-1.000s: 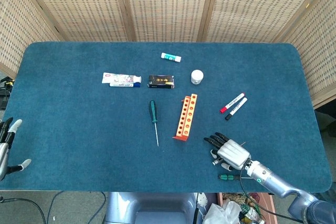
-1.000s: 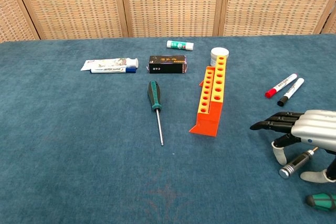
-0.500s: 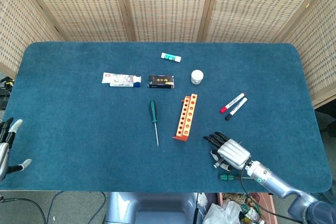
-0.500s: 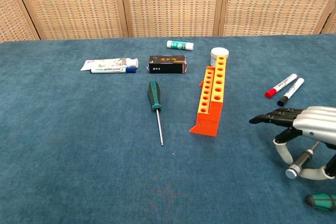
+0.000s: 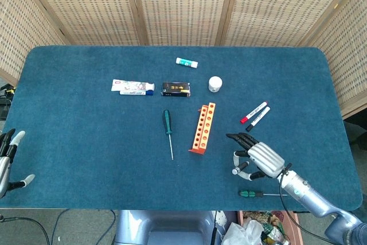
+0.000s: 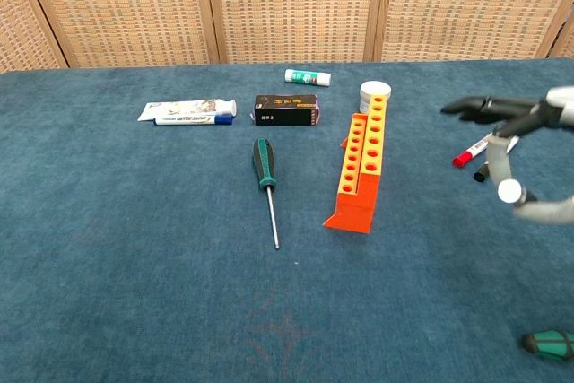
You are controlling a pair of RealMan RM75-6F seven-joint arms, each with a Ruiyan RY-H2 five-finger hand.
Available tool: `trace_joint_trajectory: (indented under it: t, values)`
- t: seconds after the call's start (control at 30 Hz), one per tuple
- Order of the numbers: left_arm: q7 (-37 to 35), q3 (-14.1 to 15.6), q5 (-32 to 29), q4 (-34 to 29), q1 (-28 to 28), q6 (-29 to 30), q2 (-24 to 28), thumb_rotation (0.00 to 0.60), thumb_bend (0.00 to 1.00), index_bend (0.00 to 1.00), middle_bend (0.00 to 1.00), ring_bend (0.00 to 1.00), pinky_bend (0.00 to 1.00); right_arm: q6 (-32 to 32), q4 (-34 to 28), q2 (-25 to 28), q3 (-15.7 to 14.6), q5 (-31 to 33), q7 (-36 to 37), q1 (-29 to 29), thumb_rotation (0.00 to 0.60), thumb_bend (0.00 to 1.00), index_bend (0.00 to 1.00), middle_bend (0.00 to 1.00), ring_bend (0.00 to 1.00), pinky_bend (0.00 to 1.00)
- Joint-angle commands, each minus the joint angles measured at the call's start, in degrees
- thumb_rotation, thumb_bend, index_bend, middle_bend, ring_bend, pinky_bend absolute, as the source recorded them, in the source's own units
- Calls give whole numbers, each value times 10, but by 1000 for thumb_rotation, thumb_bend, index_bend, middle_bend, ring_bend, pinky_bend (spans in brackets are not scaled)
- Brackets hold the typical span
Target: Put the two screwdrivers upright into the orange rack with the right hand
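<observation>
One green-handled screwdriver (image 5: 168, 129) (image 6: 266, 177) lies flat left of the orange rack (image 5: 203, 128) (image 6: 361, 170), tip toward the front edge. The second screwdriver (image 5: 256, 193) (image 6: 549, 343) lies flat by the front edge at the right; the chest view shows only its handle. My right hand (image 5: 258, 158) (image 6: 516, 150) hovers above the table right of the rack and behind that second screwdriver, fingers partly closed around a small grey screwdriver. The rack's holes hold nothing. My left hand (image 5: 8, 158) hangs off the table's left edge, fingers apart and holding nothing.
Behind the rack lie a toothpaste tube (image 5: 133, 86), a black box (image 5: 176, 88), a glue stick (image 5: 186, 62) and a white jar (image 5: 215, 84). Two markers (image 5: 255, 115) lie just behind my right hand. Wicker screens stand behind the table.
My right hand has lifted off the table and drawn back from the front-edge screwdriver, which stays lying there. The small grey screwdriver has risen with the hand; nothing else has moved.
</observation>
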Motion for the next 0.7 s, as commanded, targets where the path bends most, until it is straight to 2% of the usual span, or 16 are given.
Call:
trace_joint_trajectory:
  t: [0.03,0.23,0.33,0.47,0.7]
  values:
    - [2,-2,2,1,2,8,-1,600,0,0,0,0,0,15,-50,44,26,28,87,10,600,335,612,3,0,0]
    - [1,-1,6,0,4,13,-1,600,0,0,0,0,0,-11,-94,73,58,66,212,34,600,337,619,3,0,0]
    - [0,-1,7,0,3,11,0,600,0,0,0,0,0,-25,-108,74,78,88,252,44,600,339,619,3,0,0]
    - [4,-4,-2,2,0,5,-2,600,0,0,0,0,0,-45,-137,60,119,143,307,55,600,342,620,3,0,0]
    - [8,-5,-8,2,-3,0,-3,600,0,0,0,0,0,-105,-152,25,150,203,307,71,600,364,637,3,0,0]
